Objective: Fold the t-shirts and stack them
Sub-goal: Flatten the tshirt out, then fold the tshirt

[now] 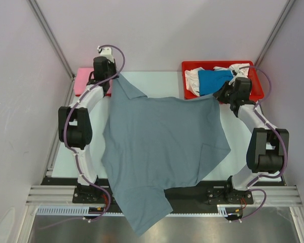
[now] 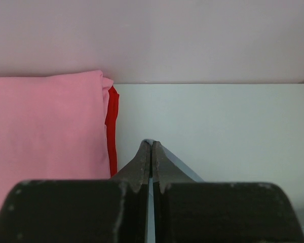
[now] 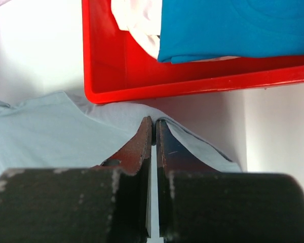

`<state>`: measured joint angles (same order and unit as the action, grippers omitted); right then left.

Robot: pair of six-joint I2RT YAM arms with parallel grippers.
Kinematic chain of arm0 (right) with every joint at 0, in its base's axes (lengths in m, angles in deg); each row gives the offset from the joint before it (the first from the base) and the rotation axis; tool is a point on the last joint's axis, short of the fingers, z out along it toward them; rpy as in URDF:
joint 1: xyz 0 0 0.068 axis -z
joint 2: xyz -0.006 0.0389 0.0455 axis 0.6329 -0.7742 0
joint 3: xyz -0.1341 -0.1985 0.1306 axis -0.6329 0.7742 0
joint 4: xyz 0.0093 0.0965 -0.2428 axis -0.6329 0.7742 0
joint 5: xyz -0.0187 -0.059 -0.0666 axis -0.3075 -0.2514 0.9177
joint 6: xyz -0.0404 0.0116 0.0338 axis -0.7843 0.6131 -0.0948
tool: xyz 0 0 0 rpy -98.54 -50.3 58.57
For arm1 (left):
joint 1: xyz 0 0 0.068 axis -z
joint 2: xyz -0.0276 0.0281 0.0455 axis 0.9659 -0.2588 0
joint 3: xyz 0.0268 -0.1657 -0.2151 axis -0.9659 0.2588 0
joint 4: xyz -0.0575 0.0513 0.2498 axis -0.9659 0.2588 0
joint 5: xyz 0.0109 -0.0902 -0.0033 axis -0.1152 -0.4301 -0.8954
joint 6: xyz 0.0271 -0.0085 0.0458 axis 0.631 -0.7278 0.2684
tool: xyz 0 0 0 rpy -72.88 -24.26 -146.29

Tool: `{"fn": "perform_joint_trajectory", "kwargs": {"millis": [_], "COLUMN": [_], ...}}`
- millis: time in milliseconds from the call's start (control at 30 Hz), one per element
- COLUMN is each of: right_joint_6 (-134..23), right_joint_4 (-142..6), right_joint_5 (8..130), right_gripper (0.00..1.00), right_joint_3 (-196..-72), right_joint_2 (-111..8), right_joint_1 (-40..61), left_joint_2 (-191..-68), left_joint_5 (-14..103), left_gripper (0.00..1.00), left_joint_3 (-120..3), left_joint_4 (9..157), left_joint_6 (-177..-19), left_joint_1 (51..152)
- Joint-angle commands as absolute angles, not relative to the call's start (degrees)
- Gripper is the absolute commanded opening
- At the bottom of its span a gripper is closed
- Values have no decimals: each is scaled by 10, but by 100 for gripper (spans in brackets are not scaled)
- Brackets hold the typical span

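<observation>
The slate grey t-shirt (image 1: 162, 147) lies spread over most of the table (image 1: 162, 83). Its far edge runs between the 2 far corners, and its lower part hangs over the near edge. Free surface is left only in narrow strips at the left, right and far edges.

The left gripper (image 2: 151, 144) is pressed together on the shirt's far left corner, just beside the folded pink t-shirt (image 2: 45, 131) (a red t-shirt (image 2: 111, 126) lies under it). The right gripper (image 3: 153, 122) pinches the far right corner, near the red tray (image 3: 111, 76), which holds the bright blue t-shirt (image 3: 233, 25) and the white t-shirt (image 3: 137, 17).

Pale walls (image 1: 157, 30) stand on 3 sides.
</observation>
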<state>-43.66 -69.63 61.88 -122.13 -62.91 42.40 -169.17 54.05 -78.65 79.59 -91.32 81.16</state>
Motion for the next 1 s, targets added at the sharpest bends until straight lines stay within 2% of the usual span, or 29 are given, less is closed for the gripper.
{"fn": "perform_joint_trajectory", "kwargs": {"millis": [0,133,300,467,667,700,833,967], "right_joint_6": [-445,-446,-448,-443,-426,-426,-431,-435], "right_joint_4": [-654,-595,-513,-436,-280,-279,-275,-260], "right_joint_5": [626,616,602,609,619,615,620,613], "right_gripper": [0,0,0,0,0,0,0,0], "right_joint_3": [-1266,-1291,-1336,-1350,-1369,-1363,-1329,-1323], "right_joint_2": [-623,-626,-649,-633,-612,-612,-575,-582], "right_joint_1": [426,426,426,429,446,448,454,454], "left_joint_2": [-1711,-1725,-1692,-1608,-1429,-1429,-1301,-1215], "left_joint_5": [519,491,485,471,494,492,483,485], "left_gripper": [0,0,0,0,0,0,0,0], "left_joint_3": [-852,-898,-887,-798,-668,-648,-545,-491], "left_joint_4": [815,872,972,1030,1102,1104,1119,1162], "left_joint_6": [-902,-918,-971,-1016,-1069,-1077,-1110,-1163], "left_joint_1": [795,796,797,801,808,808,811,811]}}
